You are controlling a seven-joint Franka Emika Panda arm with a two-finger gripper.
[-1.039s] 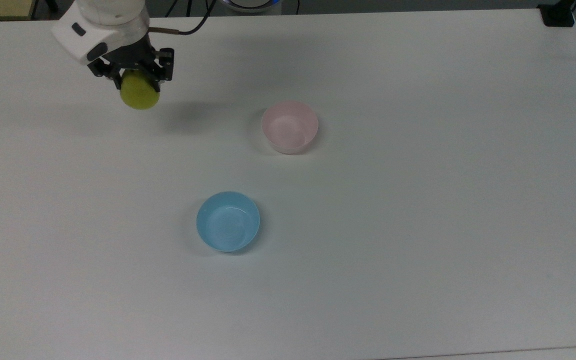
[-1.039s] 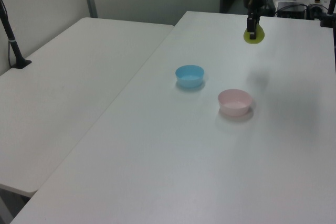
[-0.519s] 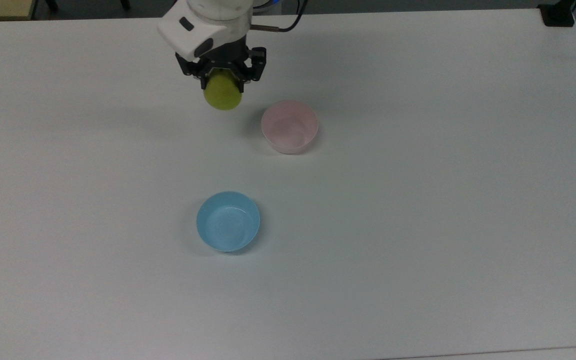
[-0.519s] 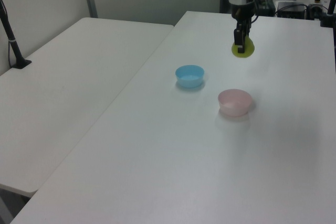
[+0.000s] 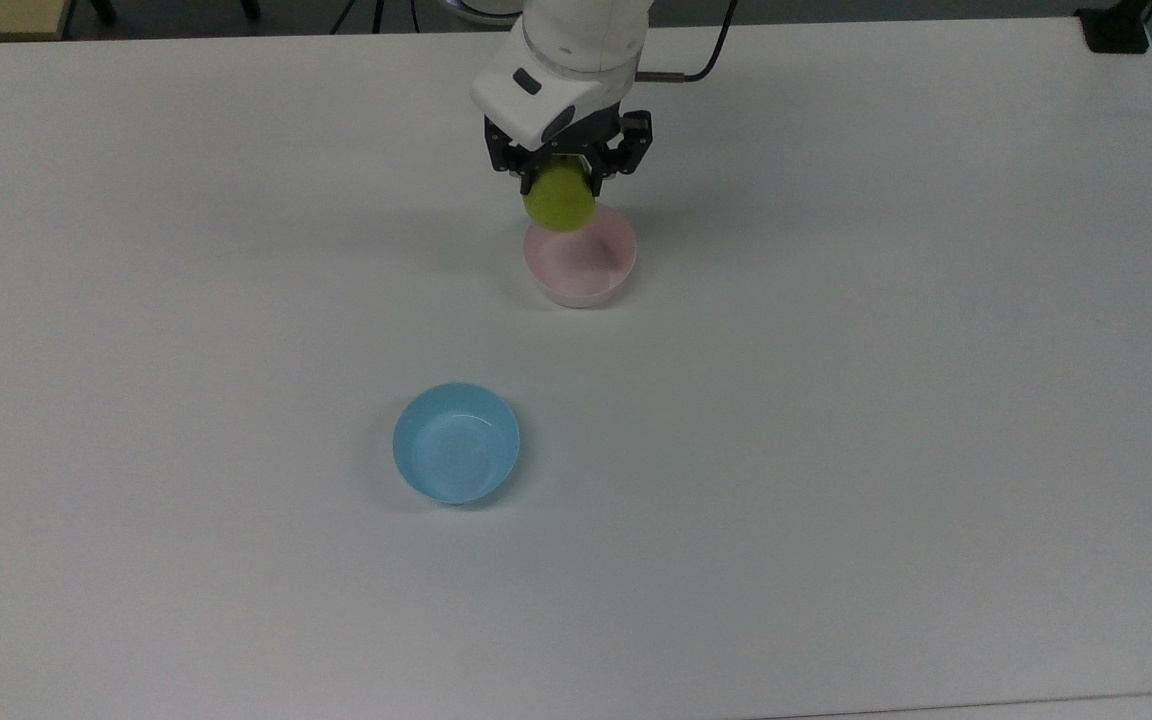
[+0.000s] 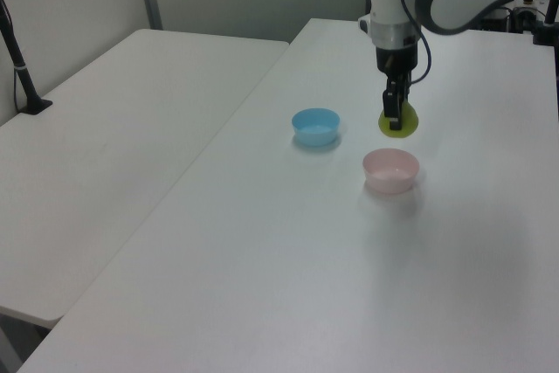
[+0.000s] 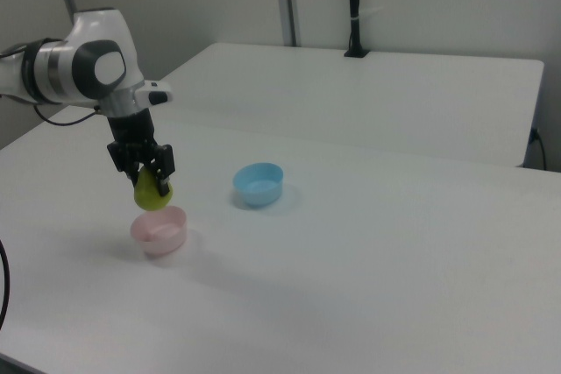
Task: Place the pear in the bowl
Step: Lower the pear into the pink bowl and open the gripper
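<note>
The pear [image 5: 558,199] hangs clamped in the pincer [image 5: 564,180], above the pink bowl's [image 5: 581,262] far rim on the desk [image 5: 836,450]. Carrying is nearly done, I judge; next it needs centring over the bowl, lowering, then releasing.

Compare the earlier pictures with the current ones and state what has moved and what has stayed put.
The tool, shut on the pear throughout, carried it from the top view's left across to the right, and it now hangs above the far rim of the pink bowl. Nothing was let go. The pink bowl and the blue bowl stayed where they were on the table.
</note>
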